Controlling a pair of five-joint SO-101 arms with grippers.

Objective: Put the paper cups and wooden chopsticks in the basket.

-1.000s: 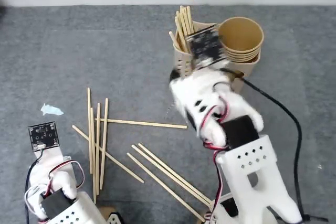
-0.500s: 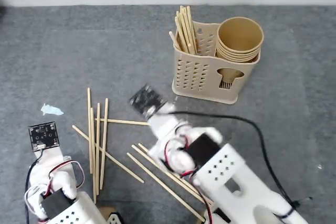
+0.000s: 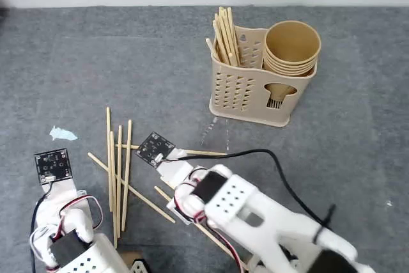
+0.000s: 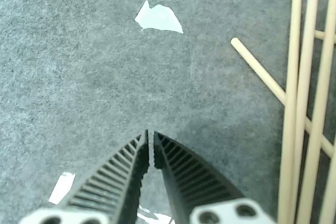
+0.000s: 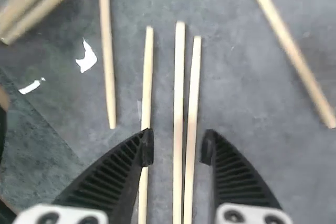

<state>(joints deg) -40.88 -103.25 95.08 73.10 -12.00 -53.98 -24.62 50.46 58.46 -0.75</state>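
The beige basket (image 3: 246, 94) stands at the back right, holding a stack of paper cups (image 3: 293, 46) and a bundle of chopsticks (image 3: 223, 30). Several loose wooden chopsticks (image 3: 119, 177) lie on the grey mat at the front left. My right gripper (image 5: 177, 144) is open low over them, with two chopsticks (image 5: 186, 103) running between its fingers and a third (image 5: 147, 77) by one fingertip. My left gripper (image 4: 150, 139) is shut and empty above bare mat, with other chopsticks (image 4: 294, 103) off to one side.
A small pale paper scrap (image 3: 62, 134) lies left of the chopsticks, also seen as scrap (image 4: 159, 17) ahead of the left gripper. The right arm (image 3: 243, 212) and its black cable (image 3: 281, 180) cross the front middle, covering some chopsticks. Grey mat (image 3: 128, 62) stretches open at the back left.
The right arm swung away from the basket, down and leftward, and now sits low over the loose chopsticks. The left arm stayed still.
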